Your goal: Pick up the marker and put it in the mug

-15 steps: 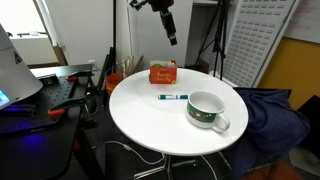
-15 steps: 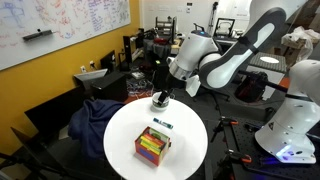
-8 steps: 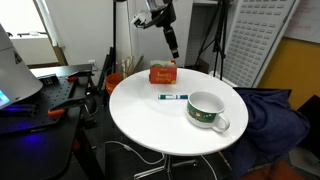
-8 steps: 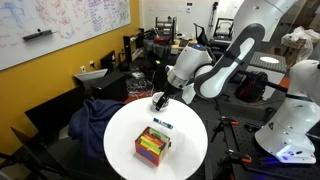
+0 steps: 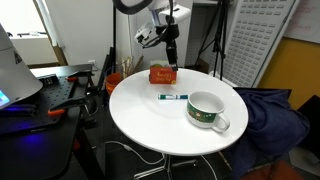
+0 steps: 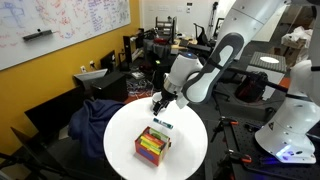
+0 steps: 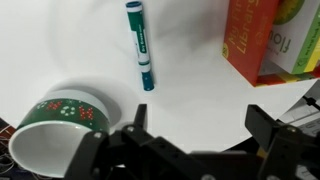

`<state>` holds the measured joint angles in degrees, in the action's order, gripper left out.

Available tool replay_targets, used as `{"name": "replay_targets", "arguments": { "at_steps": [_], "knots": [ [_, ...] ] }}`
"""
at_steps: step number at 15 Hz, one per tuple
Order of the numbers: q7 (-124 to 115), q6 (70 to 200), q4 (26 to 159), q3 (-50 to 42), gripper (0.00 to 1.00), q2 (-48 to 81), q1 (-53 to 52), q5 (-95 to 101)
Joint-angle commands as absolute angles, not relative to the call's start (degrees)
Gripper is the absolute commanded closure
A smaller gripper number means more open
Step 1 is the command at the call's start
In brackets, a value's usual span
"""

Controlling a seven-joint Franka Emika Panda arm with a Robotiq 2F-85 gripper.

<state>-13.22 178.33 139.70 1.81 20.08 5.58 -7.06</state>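
task at its start: the marker (image 7: 140,45) lies flat on the desk (image 5: 145,120), near the mug (image 7: 62,111) but apart from it, while the hand (image 7: 197,135), spread wide and empty, hovers above; grasp, lift and drop remain undone.

In the wrist view, the mug (image 7: 58,118) at 8 o'clock has its lower right side hidden behind the dark, blurred body of the gripper (image 7: 200,120), and its handle is out of sight. The orange-red box (image 7: 262,40) at 2 o'clock is cut off by the top and right edges, with only part of its lettering showing. In an exterior view, the marker (image 6: 163,124) is small but shows its colours, white and dark green. The arm (image 5: 170,14) runs off the top edge at 12 o'clock.
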Motion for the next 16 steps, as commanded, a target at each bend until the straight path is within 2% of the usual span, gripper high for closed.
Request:
{"name": "replay_targets", "arguments": {
  "at_steps": [1,16],
  "knots": [
    [-9.43,178.67,135.2,4.52,0.0,25.27,9.71,-9.8],
    [-8.17,175.0,131.75,4.05,0.0,32.33,11.13,-9.13]
  ]
}}
